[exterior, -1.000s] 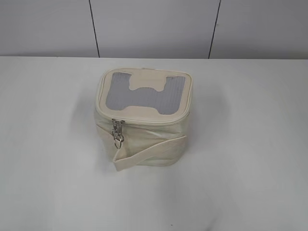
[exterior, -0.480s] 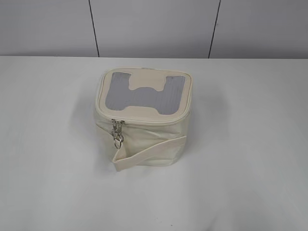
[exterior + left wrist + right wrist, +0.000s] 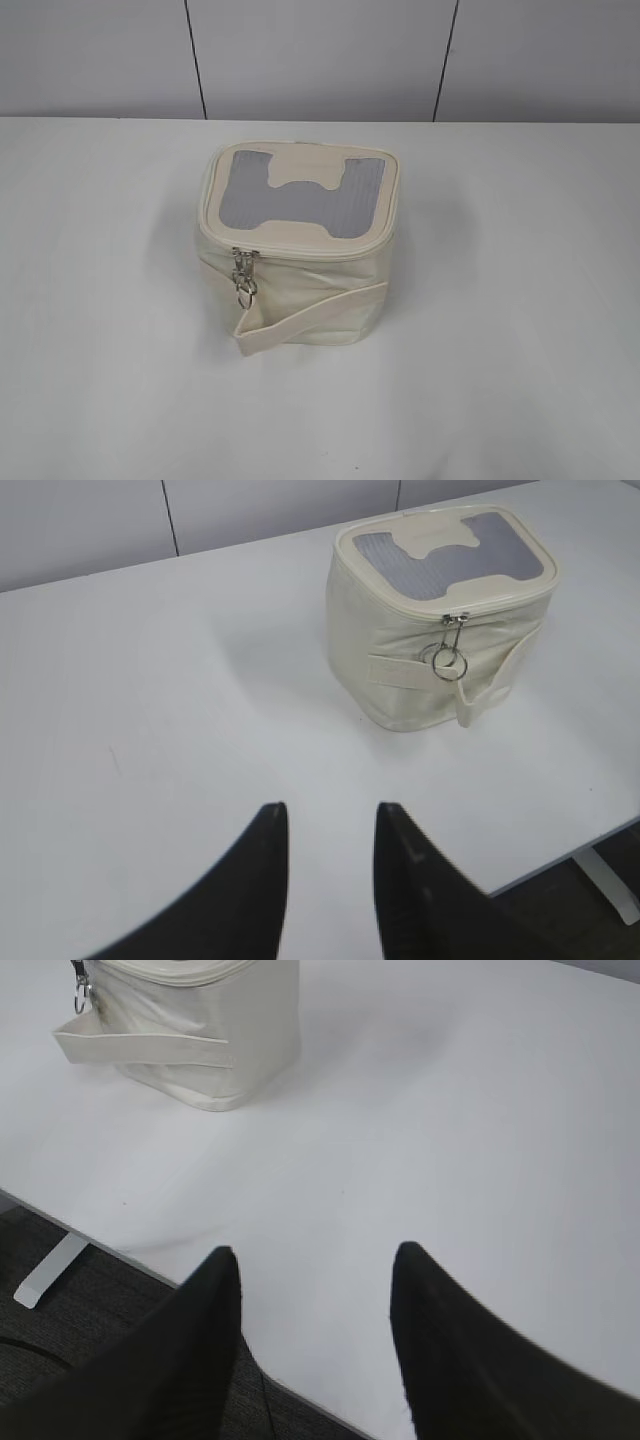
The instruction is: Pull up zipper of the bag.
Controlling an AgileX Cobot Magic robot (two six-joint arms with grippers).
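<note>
Standing upright on the table (image 3: 520, 300), cream bag (image 3: 300, 290), zipper pull (image 3: 244, 275) hanging toward camera; both arms' jaws parted, empty.

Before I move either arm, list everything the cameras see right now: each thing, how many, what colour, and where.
bag: one, cream with a grey panel on its lid, upright near the table's middle.
zipper pulls: a silver cluster with a ring, hanging at the bag's front left corner under the lid seam.
strap: one, cream, slanting across the bag's front.
table: one, white, under the bag.
wall: grey panels behind the table.
left gripper: one, black, open, over bare table, apart from the bag.
right gripper: one, black, open, near the table's edge, apart from the bag.
</note>
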